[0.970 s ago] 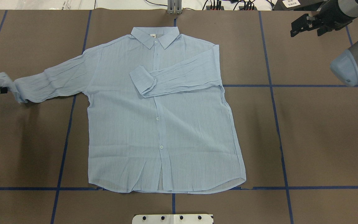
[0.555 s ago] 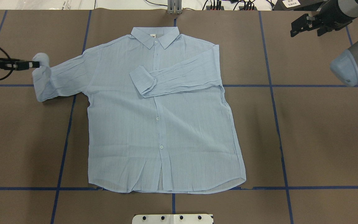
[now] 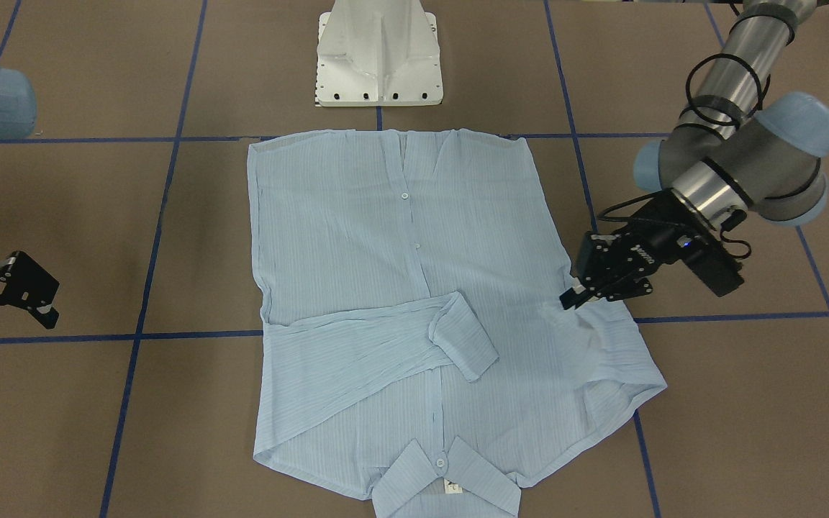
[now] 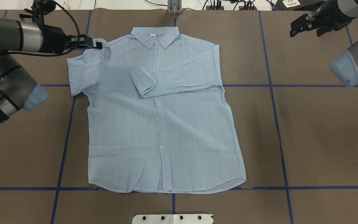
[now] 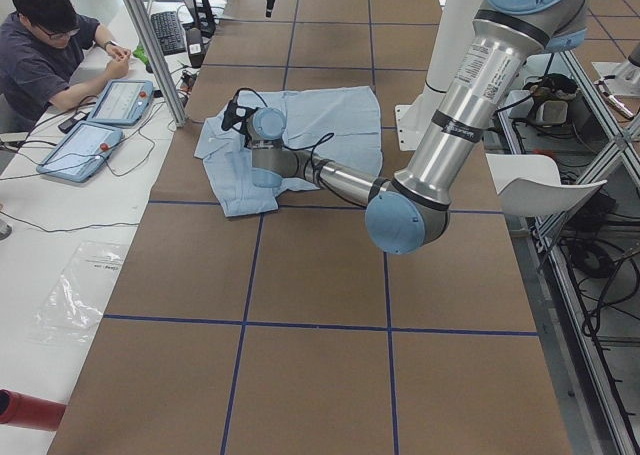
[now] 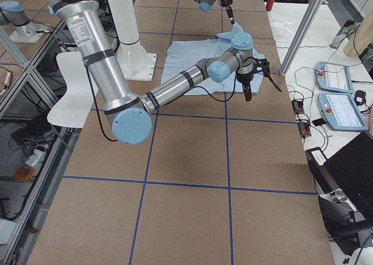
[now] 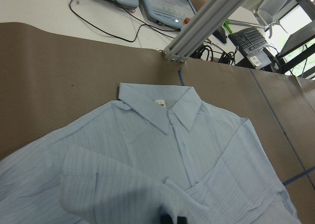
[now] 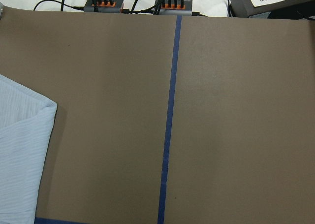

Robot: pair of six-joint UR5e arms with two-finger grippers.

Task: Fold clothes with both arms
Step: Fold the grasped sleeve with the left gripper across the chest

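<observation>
The light blue shirt (image 4: 166, 124) lies flat, front up, its collar (image 4: 155, 35) at the far edge. One sleeve (image 4: 179, 76) is folded across the chest. My left gripper (image 4: 98, 44) is shut on the other sleeve's cuff and holds it above the shoulder, so this sleeve (image 4: 84, 73) doubles back on itself. The front view shows that gripper (image 3: 574, 296) pinching the cloth. The left wrist view shows the collar (image 7: 162, 106) and dark fingertips (image 7: 172, 219) together. My right gripper (image 4: 303, 26) is open and empty, off the shirt at the far right corner.
The white pedestal base (image 3: 378, 54) stands at the near edge behind the hem. A metal post (image 4: 174, 7) and power strips (image 8: 106, 5) line the far edge. An operator (image 5: 40, 45) with tablets sits beyond it. Blue tape lines cross the brown table (image 4: 322, 140).
My left gripper has carried the cuff from the table's left edge to the right and farther away, up to the shirt's shoulder. The sleeve now doubles back. The right arm has not moved.
</observation>
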